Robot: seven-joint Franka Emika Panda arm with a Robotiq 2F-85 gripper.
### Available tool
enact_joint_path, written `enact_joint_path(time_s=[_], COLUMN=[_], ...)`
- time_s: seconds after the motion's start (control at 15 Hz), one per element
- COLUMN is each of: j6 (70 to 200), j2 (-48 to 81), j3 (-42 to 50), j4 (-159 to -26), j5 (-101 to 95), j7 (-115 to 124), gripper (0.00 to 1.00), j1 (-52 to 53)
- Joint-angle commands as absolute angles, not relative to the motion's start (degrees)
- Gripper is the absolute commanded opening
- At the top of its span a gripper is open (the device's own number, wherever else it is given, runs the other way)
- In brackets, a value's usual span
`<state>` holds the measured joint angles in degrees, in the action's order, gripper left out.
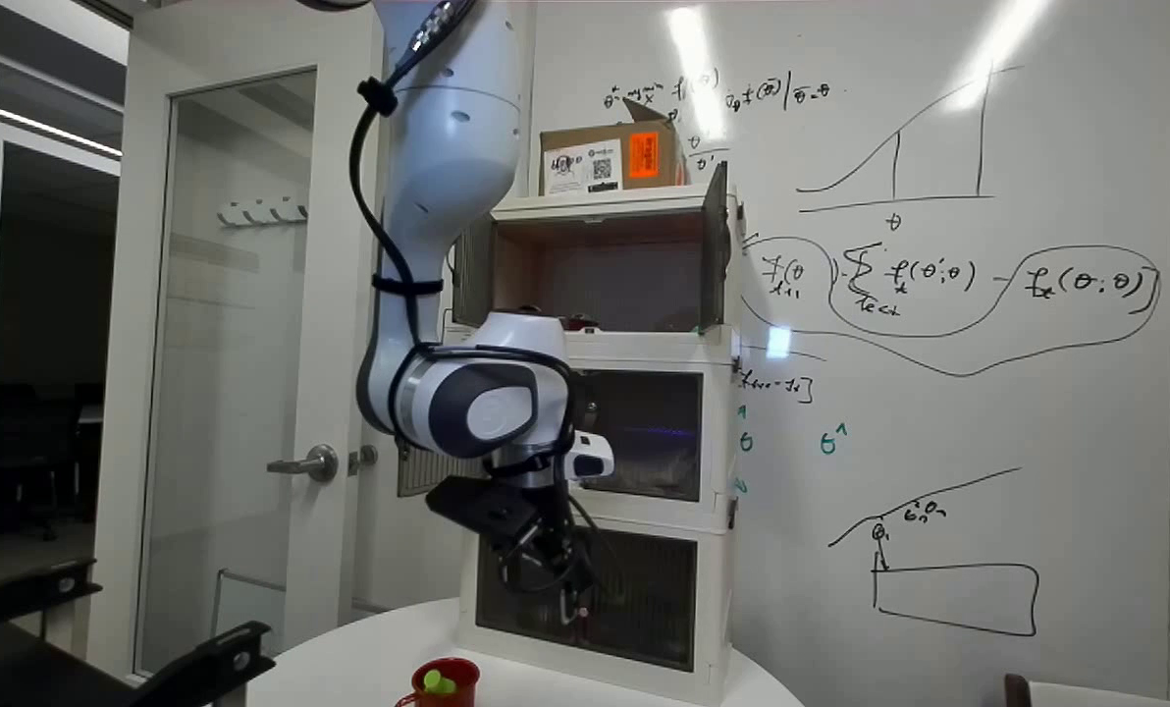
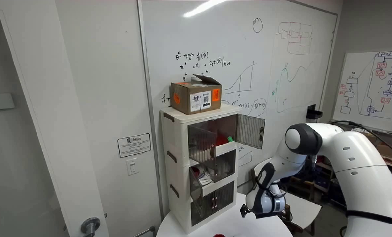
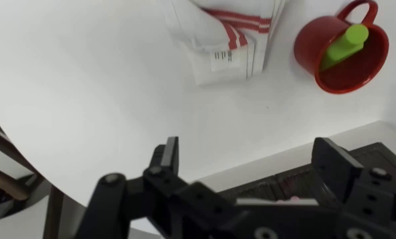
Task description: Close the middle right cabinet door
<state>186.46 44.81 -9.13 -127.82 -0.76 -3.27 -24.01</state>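
1 gripper (image 3: 246,146), jaws spread apart. 1 middle right cabinet door (image 1: 649,437), dark, apparently flush, lies above the gripper.

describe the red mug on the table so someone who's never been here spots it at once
Find the tall white cabinet standing on the white table. On the tabletop in front of it, look beside the folded cloth. The red mug is solid red, with a looped handle and a bright green object inside, while the cloth is white with red stripes.
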Motion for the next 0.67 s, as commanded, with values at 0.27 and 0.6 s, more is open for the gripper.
enact_joint_path(time_s=[0.27, 0.6], j6=[193.45, 193.38], j2=[33.74, 33.51], j3=[-14.12, -13.28], j4=[-147.2, -146.86], j5=[-3.22, -4.32], j7=[-0.43, 0.4], gripper=[1.0, 1.0], j1=[-33.68, -33.05])
